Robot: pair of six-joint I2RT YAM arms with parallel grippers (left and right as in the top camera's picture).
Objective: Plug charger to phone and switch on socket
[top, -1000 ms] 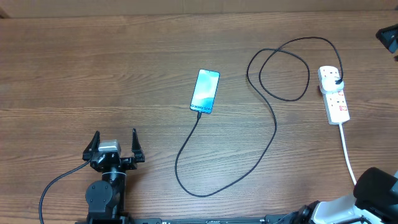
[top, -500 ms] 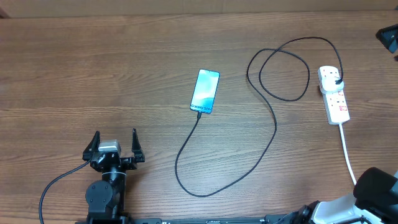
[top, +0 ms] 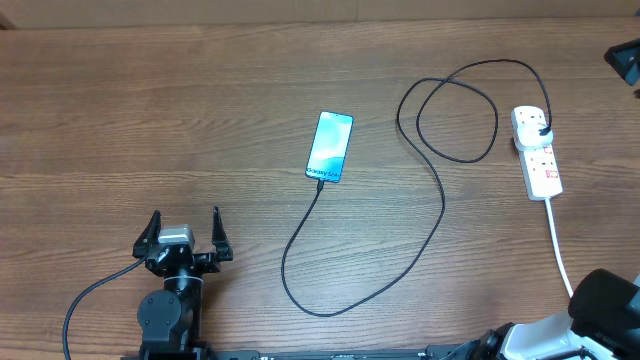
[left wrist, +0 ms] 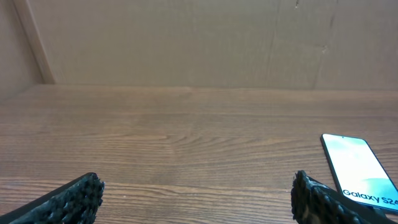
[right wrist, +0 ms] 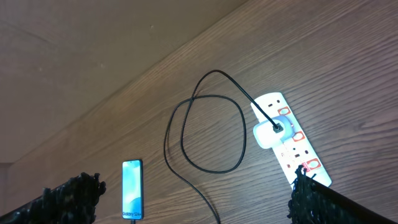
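The phone [top: 330,146] lies mid-table with a lit light-blue screen; it also shows in the left wrist view [left wrist: 359,175] and the right wrist view [right wrist: 132,188]. The black charger cable [top: 440,200] runs from the phone's near end, loops across the table, and ends in a plug [top: 540,127] seated in the white socket strip [top: 538,153], also in the right wrist view [right wrist: 286,137]. My left gripper [top: 184,234] is open and empty, near the front left, left of the phone. My right gripper [right wrist: 196,202] is open and empty, raised high above the table.
The strip's thick white cord [top: 560,250] runs toward the front right edge. A brown cardboard wall [left wrist: 199,37] stands at the far side of the wooden table [top: 150,120]. My right gripper's fingertip shows at the far right edge.
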